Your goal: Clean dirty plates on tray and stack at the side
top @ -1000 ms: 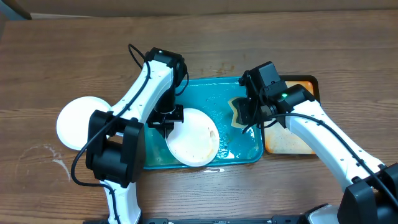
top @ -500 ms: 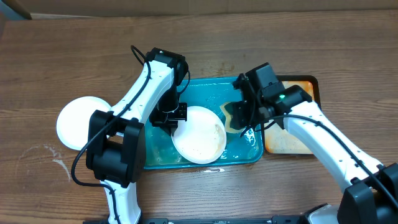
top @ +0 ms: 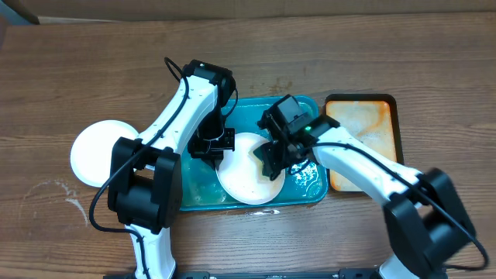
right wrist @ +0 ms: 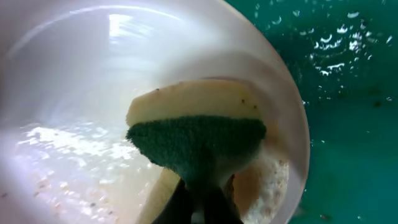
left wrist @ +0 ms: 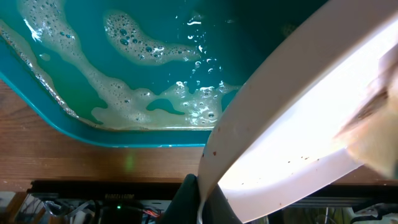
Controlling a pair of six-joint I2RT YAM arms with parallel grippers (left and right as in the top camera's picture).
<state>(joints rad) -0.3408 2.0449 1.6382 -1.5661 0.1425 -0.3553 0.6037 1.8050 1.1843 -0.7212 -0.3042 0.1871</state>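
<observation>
Right now my left claw [top: 212, 145] is closed narrow on the rim of a white plate [top: 246, 180]. The dish spreads out from its fingers over the teal tray [top: 252, 110]. Suds and soapy water lie in the tray just ahead of that claw. My right claw [right wrist: 200, 198] is clamped on a sponge [right wrist: 198, 140], pressed against the plate's inner face directly in front of its fingertips. Brown specks sit beside it. Another white plate [top: 97, 151] rests on the table [top: 77, 70], well apart to the left of the left claw. An orange tray [top: 364, 132] lies to the right of the right one.
</observation>
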